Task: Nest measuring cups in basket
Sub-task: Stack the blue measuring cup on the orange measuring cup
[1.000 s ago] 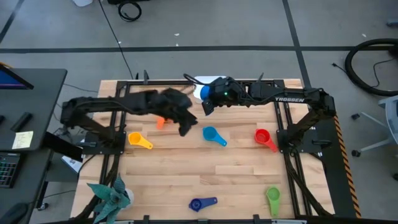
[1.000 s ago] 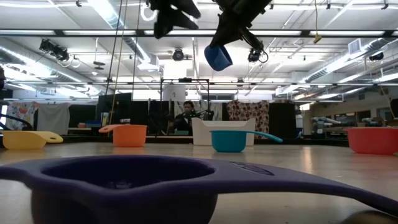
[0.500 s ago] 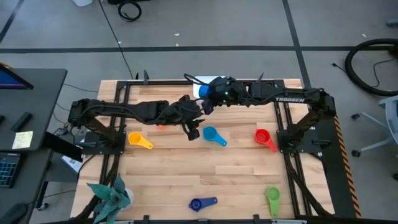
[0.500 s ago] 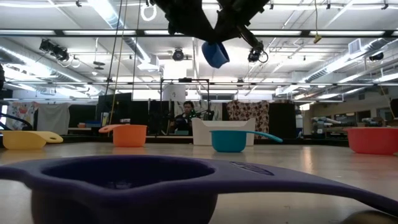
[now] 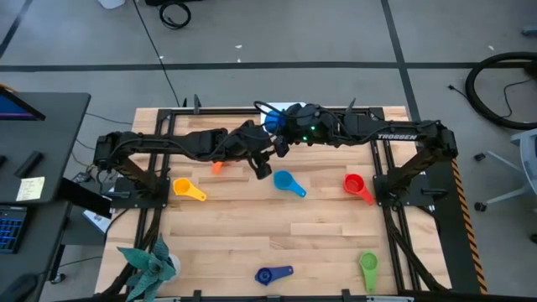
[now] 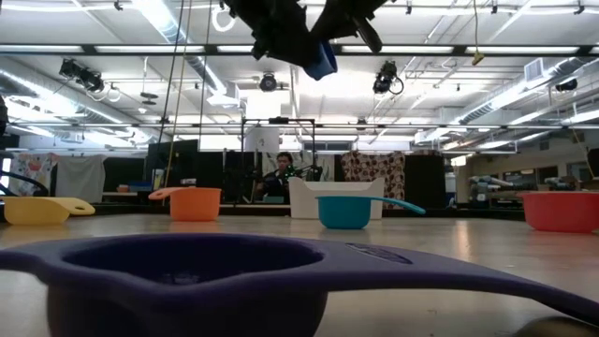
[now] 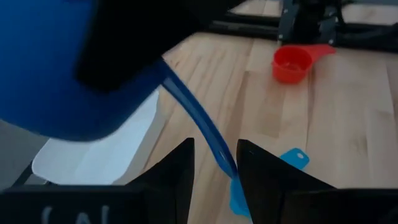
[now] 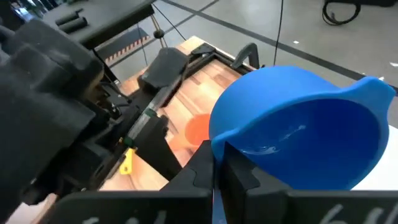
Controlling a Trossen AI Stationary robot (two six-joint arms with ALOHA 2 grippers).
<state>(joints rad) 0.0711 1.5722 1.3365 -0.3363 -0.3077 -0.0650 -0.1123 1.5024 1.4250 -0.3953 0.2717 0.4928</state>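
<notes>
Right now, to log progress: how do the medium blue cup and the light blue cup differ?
The medium blue cup hangs in the air, held by the shut right gripper; the light blue cup rests on the table, ungripped. The medium blue looks darker. Both are round-bowled scoops, neither yet in the basket.

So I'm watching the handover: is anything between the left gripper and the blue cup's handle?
Nothing visible. In the left wrist view the medium blue cup's handle runs down into the gap between the open left gripper's fingers, while the right gripper holds the cup up near the table's far edge.
</notes>
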